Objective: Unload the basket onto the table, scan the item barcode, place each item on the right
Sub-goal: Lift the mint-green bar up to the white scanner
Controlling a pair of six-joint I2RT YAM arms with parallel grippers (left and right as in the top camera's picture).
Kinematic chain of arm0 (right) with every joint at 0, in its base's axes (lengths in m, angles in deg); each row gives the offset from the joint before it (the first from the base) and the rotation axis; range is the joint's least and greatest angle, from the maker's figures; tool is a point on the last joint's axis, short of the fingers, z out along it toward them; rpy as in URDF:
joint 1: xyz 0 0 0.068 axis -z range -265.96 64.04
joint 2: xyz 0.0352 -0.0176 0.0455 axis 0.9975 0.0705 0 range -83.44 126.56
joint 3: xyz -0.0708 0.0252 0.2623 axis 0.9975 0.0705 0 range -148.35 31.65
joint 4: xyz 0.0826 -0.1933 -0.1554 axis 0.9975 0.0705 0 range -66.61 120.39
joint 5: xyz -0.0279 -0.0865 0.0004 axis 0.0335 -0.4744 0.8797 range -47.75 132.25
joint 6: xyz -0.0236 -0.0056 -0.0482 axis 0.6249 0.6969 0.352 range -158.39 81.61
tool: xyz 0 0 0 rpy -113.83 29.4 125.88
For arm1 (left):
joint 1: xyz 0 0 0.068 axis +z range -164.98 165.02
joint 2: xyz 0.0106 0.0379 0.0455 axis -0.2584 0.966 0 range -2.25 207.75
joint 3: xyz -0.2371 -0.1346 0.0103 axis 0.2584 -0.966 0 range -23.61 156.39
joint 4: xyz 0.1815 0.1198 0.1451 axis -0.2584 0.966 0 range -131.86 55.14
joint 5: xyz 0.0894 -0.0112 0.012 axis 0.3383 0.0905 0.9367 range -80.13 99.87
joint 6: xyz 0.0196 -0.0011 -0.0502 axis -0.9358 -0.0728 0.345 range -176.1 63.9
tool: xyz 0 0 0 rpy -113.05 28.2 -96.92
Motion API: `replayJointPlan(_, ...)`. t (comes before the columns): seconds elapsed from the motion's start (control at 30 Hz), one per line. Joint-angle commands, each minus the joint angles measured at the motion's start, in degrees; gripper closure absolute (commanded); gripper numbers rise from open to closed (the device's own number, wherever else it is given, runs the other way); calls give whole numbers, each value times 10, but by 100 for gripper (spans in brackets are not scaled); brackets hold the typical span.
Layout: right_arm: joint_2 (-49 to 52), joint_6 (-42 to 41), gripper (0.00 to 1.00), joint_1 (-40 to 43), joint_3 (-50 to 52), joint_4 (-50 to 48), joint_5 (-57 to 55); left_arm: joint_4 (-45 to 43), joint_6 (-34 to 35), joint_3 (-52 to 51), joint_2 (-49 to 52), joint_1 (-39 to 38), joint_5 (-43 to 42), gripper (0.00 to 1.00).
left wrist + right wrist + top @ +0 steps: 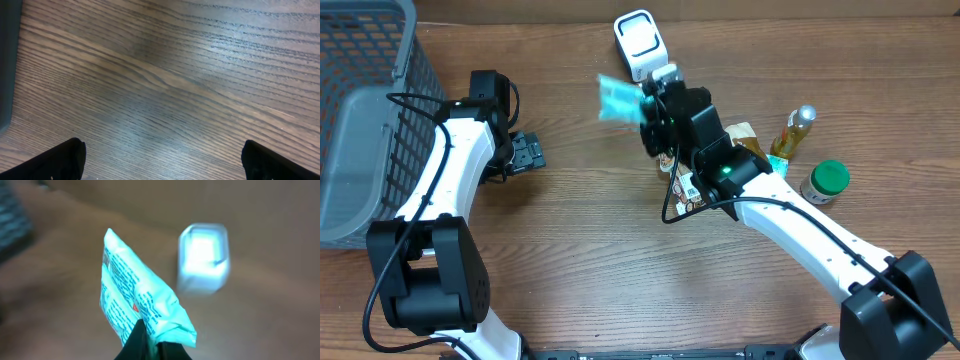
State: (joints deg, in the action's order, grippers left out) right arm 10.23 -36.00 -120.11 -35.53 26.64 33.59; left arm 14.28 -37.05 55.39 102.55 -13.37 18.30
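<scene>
Wood-grain table (590,270) fills every view. At its left edge stands a grey mesh basket (360,110), on the outer side of the left gripper (527,153). That gripper hangs low over bare wood with its jaws spread wide and nothing between them. In its wrist view only two dark fingertips (60,160) show at the bottom corners, with plain wood between.

Well apart to its right, the right gripper (650,108) is clamped tight on one edge of a teal packet (617,98), the item to be scanned, which it holds up off the table. The packet sticks out from the fingers toward the left gripper's side and is blurred in the overhead view. The right wrist view shows dark print on its pale face, but no barcode can be made out.

Just ahead of the right gripper's tips a white scanner (638,42) stands on the table, near the packet but apart from it.

Behind that gripper, under its arm, a brown printed packet (692,192) lies flat. Farther right stand a bottle (796,130) of amber liquid and a green-lidded jar (827,180), close together.
</scene>
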Motion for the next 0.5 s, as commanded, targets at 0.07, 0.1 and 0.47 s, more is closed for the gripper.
replayJointPlan(0.07, 37, 275, 96, 0, -14, -148, -147, 1, -9, -1, -16, -1, 3, 0)
replayJointPlan(0.1, 46, 296, 96, 0, -14, -170, -158, 1, -9, -1, -16, -1, 3, 0)
replayJointPlan(0.47, 226, 632, 96, 22, -14, -535, -213, 1, -9, -1, -16, -1, 3, 1)
